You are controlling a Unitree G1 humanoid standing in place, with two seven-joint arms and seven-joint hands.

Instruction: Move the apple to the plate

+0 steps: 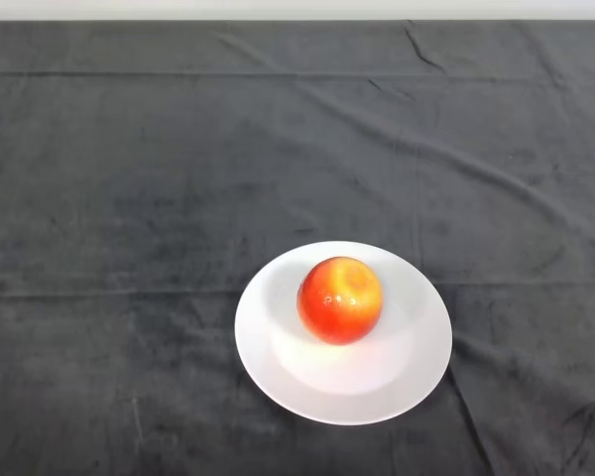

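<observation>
A dark, creased cloth [129, 198] covers the tabletop from the left edge to the right, with long folds running across its far half. Right of centre and toward the near edge, a round white plate [416, 372] lies flat on the cloth. The red and yellow apple [339, 299] sits on the plate, slightly toward its far side, well inside the rim.

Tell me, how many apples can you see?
1. The red-yellow apple sits on the white plate, on the dark cloth. Nothing seems hidden.
</observation>
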